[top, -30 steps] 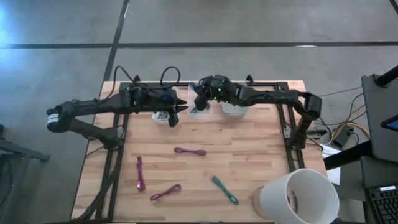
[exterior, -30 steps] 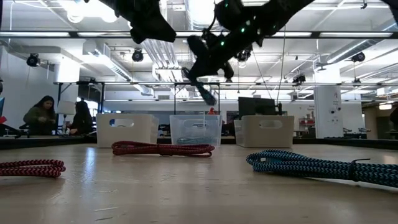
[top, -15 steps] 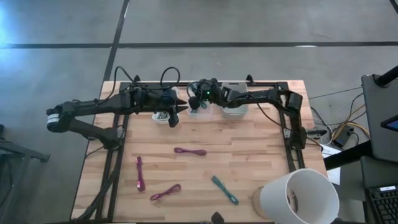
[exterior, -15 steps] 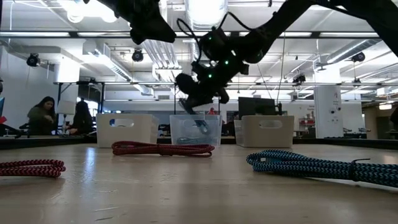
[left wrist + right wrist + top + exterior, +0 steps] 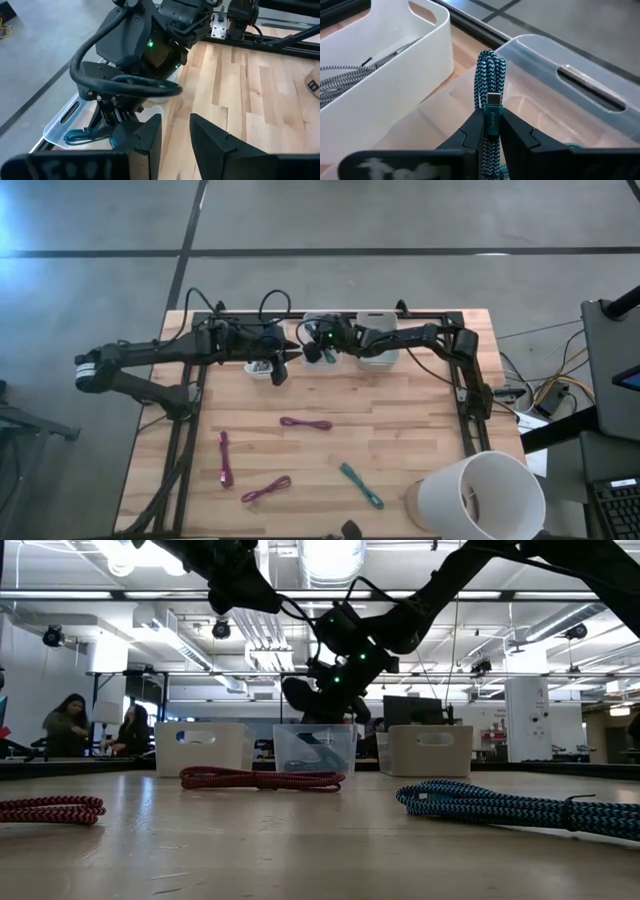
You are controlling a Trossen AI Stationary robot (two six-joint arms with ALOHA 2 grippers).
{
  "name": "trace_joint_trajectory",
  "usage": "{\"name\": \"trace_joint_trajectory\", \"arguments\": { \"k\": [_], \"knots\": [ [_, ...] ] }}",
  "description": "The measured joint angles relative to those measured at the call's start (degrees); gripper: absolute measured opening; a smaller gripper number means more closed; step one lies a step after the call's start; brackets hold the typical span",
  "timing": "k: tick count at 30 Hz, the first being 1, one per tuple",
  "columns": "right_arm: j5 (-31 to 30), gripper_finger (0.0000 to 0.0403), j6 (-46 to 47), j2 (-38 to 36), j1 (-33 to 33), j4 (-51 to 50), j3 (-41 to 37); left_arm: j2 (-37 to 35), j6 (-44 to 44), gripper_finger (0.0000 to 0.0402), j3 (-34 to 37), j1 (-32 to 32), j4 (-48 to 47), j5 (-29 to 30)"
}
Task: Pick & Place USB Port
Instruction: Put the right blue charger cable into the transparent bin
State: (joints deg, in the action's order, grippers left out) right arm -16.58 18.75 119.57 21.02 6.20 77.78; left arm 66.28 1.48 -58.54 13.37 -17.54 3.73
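Lowered since a moment ago, the right end effector (image 5: pixel 489 131) now hangs over the clear bin (image 5: pixel 322 352), clenched on a teal braided USB cable (image 5: pixel 490 95) held above it. Just beside that bin, the left end effector (image 5: pixel 174 131) hovers with fingers parted, grasping nothing.

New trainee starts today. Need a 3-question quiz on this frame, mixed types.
1. True or false: the right hand is shut on a teal cable.
2. Which bin is that hand over? A) clear bin B) white bin
3. Fill in: the left hand is ____, holding nothing.

Key: 1 true. 2 A. 3 open.
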Motion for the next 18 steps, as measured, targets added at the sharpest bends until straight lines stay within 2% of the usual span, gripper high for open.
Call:
{"name": "trace_joint_trajectory", "arguments": {
  "k": [18],
  "knots": [
    [1.5, 0.0062, -2.9, 0.0, 0.0, -0.2, 0.0, 0.0, 0.0, 0.0103, 0.5, 0.0, 0.0, 0.3]
  ]
}}
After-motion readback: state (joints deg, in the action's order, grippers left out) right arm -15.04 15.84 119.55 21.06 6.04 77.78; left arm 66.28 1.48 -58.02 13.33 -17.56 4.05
